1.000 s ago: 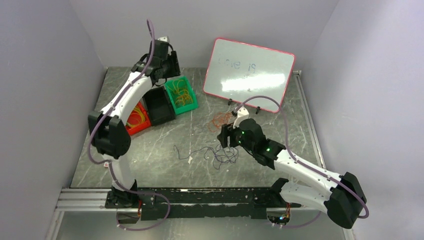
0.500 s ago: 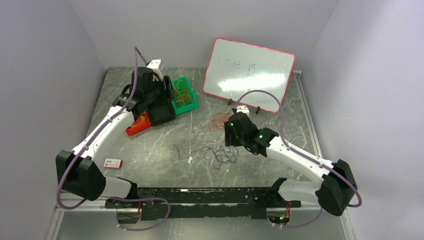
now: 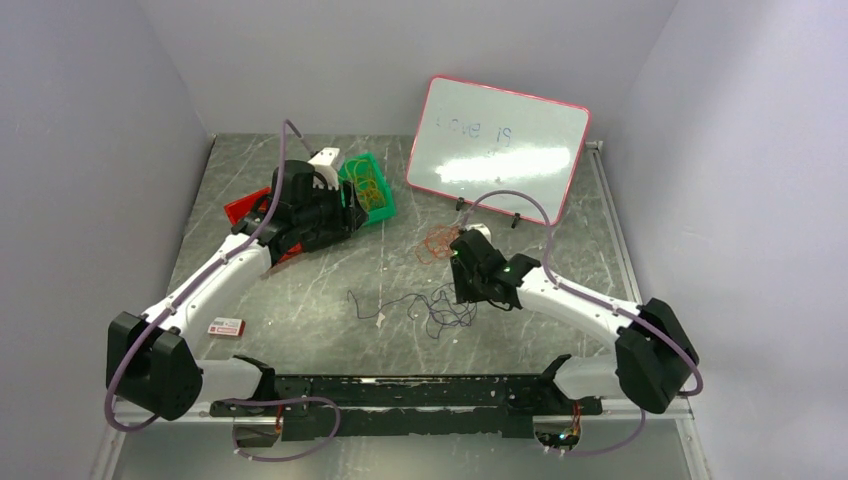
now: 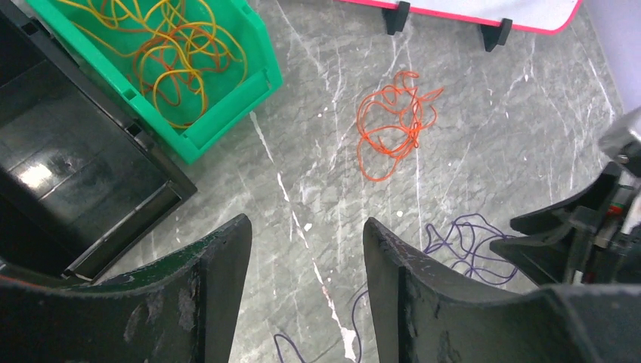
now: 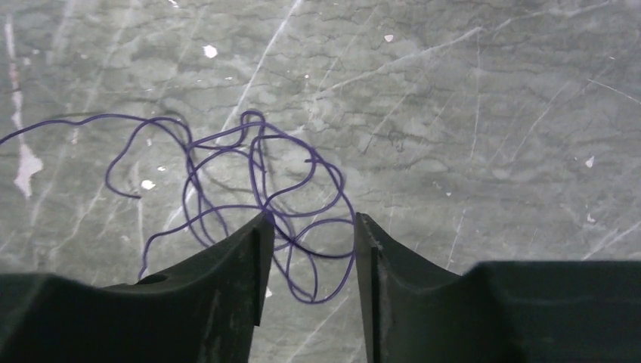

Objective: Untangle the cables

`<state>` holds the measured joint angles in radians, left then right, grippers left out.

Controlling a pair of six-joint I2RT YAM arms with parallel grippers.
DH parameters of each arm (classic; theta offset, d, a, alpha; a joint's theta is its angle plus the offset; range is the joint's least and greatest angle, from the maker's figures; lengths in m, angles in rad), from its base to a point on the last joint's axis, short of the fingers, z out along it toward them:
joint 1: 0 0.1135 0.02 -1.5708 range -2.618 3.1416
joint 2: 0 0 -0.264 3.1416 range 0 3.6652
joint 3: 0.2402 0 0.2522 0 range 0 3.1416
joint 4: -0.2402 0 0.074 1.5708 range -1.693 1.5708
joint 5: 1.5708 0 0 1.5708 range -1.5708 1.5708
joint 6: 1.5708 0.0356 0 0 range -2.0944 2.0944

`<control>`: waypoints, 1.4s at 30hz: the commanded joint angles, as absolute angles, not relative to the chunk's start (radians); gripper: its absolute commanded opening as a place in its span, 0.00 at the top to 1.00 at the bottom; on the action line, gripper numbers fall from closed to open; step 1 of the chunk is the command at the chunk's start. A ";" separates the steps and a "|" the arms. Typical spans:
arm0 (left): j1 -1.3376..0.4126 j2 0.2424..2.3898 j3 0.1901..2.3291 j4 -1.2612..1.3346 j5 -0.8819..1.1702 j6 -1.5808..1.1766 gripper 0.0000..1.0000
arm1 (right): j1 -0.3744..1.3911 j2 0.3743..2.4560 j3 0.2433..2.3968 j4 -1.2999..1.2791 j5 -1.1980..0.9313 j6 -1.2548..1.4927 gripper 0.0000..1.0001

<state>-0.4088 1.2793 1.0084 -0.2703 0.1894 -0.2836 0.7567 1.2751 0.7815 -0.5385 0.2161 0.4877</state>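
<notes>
A thin dark blue-purple cable lies in loose loops on the grey table; it also shows in the right wrist view and in the left wrist view. A small orange cable curls beside it, toward the whiteboard, and shows in the left wrist view. Yellow and orange cables lie in the green bin. My right gripper is open and empty, just above the dark cable's loops. My left gripper is open and empty, above bare table near the bins.
A black bin and a red bin stand by the green bin at the back left. A pink-framed whiteboard leans at the back. A small white and red tag lies at the left front.
My left arm has swung toward the front, staying near the bins. My right arm has shifted slightly and stays over the dark cable.
</notes>
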 commanded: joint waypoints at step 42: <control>-0.736 1.019 0.597 0.682 0.353 -0.133 0.00 | 0.733 1.060 1.264 -0.357 0.198 0.492 1.00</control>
